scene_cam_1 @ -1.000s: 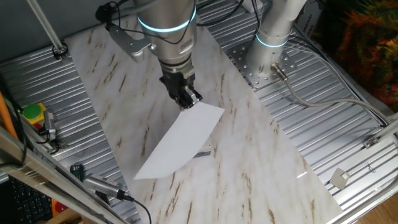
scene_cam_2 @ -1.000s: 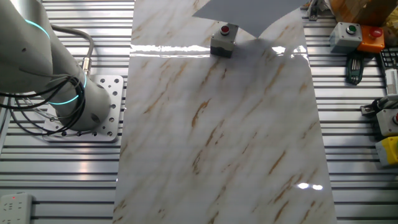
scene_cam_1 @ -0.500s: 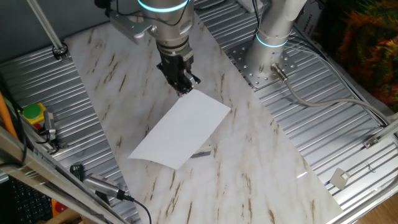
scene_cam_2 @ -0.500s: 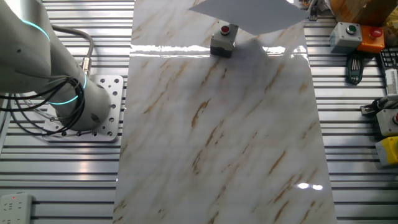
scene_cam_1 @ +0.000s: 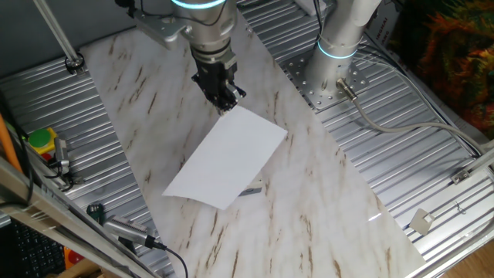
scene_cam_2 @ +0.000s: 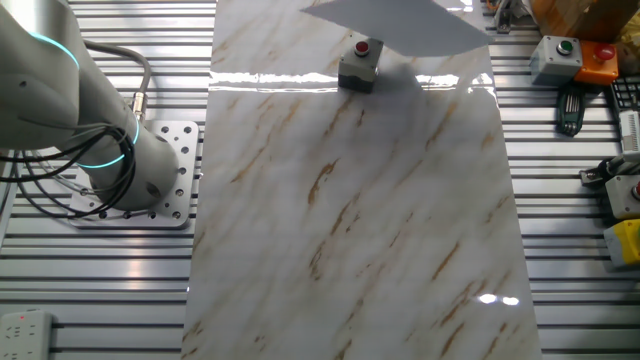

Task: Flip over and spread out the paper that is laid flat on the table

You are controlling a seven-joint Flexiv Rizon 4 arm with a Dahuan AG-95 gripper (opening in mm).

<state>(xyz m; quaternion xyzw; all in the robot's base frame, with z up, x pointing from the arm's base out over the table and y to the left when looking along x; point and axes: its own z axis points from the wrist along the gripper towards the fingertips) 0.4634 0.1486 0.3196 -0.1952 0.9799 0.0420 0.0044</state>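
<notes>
The gripper (scene_cam_1: 225, 103) is closed on one corner of the paper (scene_cam_1: 226, 157), its two fingers pinching the sheet's top edge right at the tip. From that pinched corner the white sheet slopes away and down, below and in front of the gripper, toward the marble-look table (scene_cam_1: 324, 208). It is steeply sloped and not settled: the far corners seem to rest on or just above the tabletop while the held corner sits much higher. Holding by a single corner makes sense for a flip, since the thin sheet can hang and swing under the fingers and then be laid down by dragging, so it spreads instead of crumpling.

A small dark object (scene_cam_1: 249, 191) peeks out from under the paper's lower edge, on the side away from the gripper; whether this is the button box cannot be told from this angle. In the other fixed view the paper (scene_cam_2: 400, 20) shows only at the top of the frame, passing just behind the grey box with the red button (scene_cam_2: 360, 62), and the gripper itself is out of view.

The flip appears largely done, with the laying-out step in hand. The remaining risk is the sheet draping over that box and failing to lie flat.
</notes>
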